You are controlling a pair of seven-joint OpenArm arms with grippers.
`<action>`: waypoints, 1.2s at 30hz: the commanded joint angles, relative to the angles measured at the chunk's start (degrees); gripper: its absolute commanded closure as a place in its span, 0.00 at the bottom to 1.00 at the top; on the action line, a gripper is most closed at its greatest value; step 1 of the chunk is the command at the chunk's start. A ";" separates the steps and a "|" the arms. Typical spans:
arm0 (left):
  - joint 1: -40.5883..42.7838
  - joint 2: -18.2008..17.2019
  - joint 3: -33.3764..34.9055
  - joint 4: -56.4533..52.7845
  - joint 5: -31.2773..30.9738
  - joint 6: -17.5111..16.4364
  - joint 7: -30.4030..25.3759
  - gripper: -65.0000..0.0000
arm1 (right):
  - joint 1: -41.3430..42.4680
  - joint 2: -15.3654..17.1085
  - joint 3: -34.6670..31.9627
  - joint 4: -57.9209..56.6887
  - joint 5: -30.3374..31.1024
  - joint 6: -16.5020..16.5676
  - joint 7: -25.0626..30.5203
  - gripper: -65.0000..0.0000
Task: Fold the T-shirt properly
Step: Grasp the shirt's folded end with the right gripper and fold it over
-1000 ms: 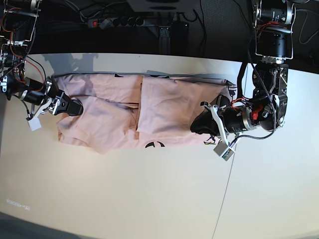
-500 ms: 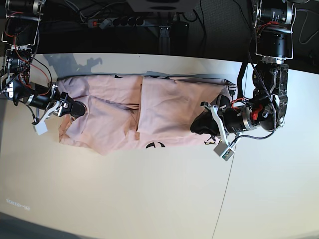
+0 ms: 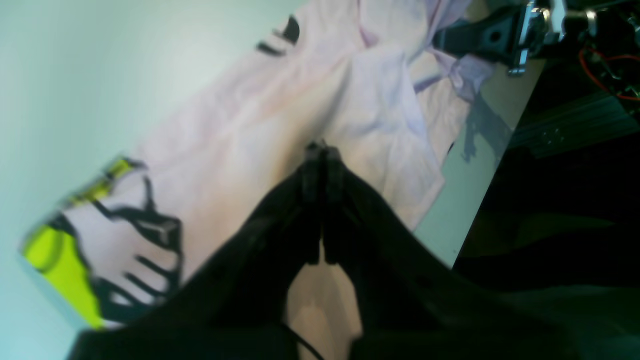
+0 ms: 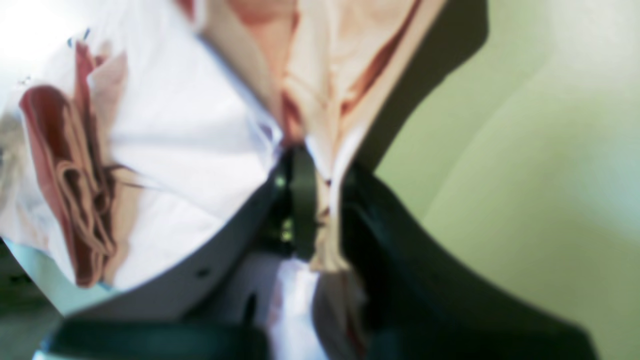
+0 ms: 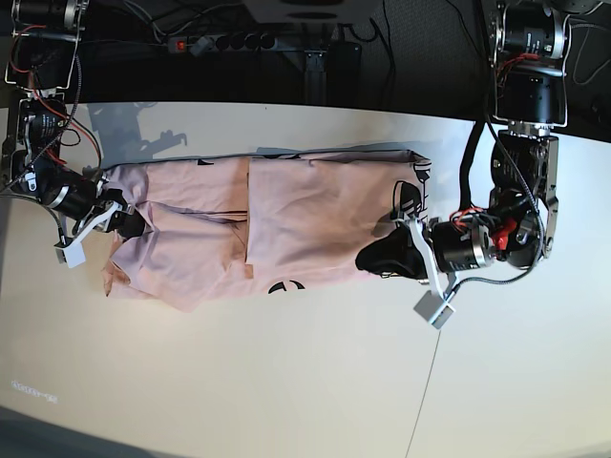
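Gripping both ends of the shirt (image 5: 286, 224) looks like the step in hand: the garment lies stretched sideways across the far half of the table (image 5: 286, 382), already narrowed into a long band with one flap lapped over the middle, black lettering peeking out at the near edge and far edge. Right gripper (image 4: 320, 200), at the shirt's end on the left of the base view, has its jaws pinched on a bunched fold of pink cloth; fabric runs straight in between them in the wrist view. Left gripper (image 3: 320, 160), at the opposite end, has its jaws pressed together with no gap showing; it is held well above the table, and whether any fabric is caught between the tips I cannot tell, as the tips hide the contact. Yellow graphic (image 3: 60, 250) with black print lies beside that gripper, at the shirt's corner. Judgement: sleeves and sides seem folded in; the crosswise fold is not yet done. Next move likely calls for lifting one end and carrying it over toward the other, keeping the layers square and the band taut enough not to slump. Risk: the right-hand pinch holds only a bunch, so layers may slip apart. Containers: none in view.
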 commanded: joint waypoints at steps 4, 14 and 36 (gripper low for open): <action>-2.01 -0.46 -0.15 0.87 -1.11 0.23 -0.13 1.00 | 0.26 3.91 4.02 0.22 -1.62 4.61 -1.25 1.00; 2.38 -3.13 -0.15 0.85 5.68 0.23 -3.32 1.00 | 0.28 12.24 6.45 0.55 12.04 4.63 -8.52 1.00; 5.77 5.40 -0.09 -13.86 20.20 0.23 -16.50 1.00 | 0.42 8.81 -1.57 31.06 15.21 4.61 -14.49 1.00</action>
